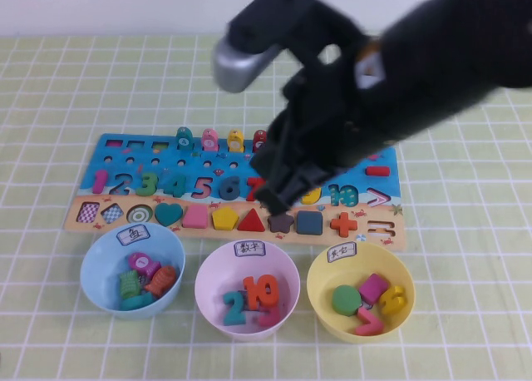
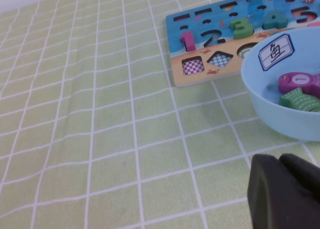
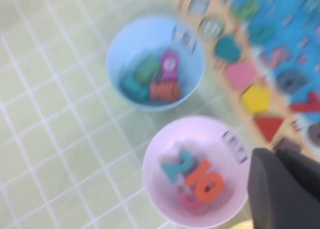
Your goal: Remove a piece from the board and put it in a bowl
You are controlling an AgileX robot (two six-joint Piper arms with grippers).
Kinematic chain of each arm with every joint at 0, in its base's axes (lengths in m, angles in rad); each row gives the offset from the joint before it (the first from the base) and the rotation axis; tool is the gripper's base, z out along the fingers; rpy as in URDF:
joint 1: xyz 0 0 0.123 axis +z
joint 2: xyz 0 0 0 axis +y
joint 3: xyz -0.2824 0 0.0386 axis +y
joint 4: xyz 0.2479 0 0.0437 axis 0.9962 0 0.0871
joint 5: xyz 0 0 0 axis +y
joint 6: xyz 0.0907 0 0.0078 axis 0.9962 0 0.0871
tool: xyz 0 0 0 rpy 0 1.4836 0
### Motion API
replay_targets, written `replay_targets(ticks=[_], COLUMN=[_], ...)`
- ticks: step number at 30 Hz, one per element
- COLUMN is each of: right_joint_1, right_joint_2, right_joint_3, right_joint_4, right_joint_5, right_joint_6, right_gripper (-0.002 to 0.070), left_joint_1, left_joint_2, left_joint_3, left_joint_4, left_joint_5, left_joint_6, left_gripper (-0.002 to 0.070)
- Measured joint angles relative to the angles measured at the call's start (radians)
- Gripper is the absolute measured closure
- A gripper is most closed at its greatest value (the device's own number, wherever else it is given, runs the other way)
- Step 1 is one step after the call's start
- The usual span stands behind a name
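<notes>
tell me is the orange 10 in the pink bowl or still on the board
In the bowl: the orange-red 10 lies inside the pink bowl beside a teal 2. The shut right gripper hangs over the board, holding nothing.

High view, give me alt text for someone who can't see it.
The orange-red "10" lies in the pink bowl beside a teal "2", flanked by a blue bowl and a yellow bowl. The right claw, shut and empty, hangs over the puzzle board; the left claw is out of sight.

High view angled down over board [image 1: 125,217]; wrist views close, sharing blue bowl [image 2: 260,96].
</notes>
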Motion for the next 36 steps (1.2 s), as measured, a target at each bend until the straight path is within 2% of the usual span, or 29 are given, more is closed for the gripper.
replay_targets(ticks=[5,10,13,19,22,27,32,36], right_joint_1=[0.000,0.000,0.000,0.000,0.000,0.000,0.000,-0.066], right_joint_2=[-0.196,-0.340,-0.431,-0.539,-0.578,-0.668,-0.781,-0.891], right_joint_3=[0.250,0.447,0.516,0.549,0.560,0.694,0.957,1.145], right_joint_4=[-0.013,-0.013,-0.019,-0.029,-0.031,-0.045,-0.047,-0.047], right_joint_5=[-0.179,-0.256,-0.234,0.014,-0.003,-0.302,-0.735,-0.891], right_joint_6=[-0.001,-0.001,-0.001,-0.001,-0.001,-0.002,-0.002,-0.002], right_gripper=[0.0691,0.0692,0.0692,0.0692,0.0692,0.0693,0.0693,0.0693], left_joint_1=[0.000,0.000,0.000,0.000,0.000,0.000,0.000,0.000], left_joint_2=[0.000,0.000,0.000,0.000,0.000,0.000,0.000,0.000], left_joint_3=[0.000,0.000,0.000,0.000,0.000,0.000,0.000,0.000], left_joint_4=[0.000,0.000,0.000,0.000,0.000,0.000,0.000,0.000], left_joint_5=[0.000,0.000,0.000,0.000,0.000,0.000,0.000,0.000], left_joint_6=[0.000,0.000,0.000,0.000,0.000,0.000,0.000,0.000], left_gripper=[0.0680,0.0680,0.0680,0.0680,0.0680,0.0680,0.0680,0.0680])
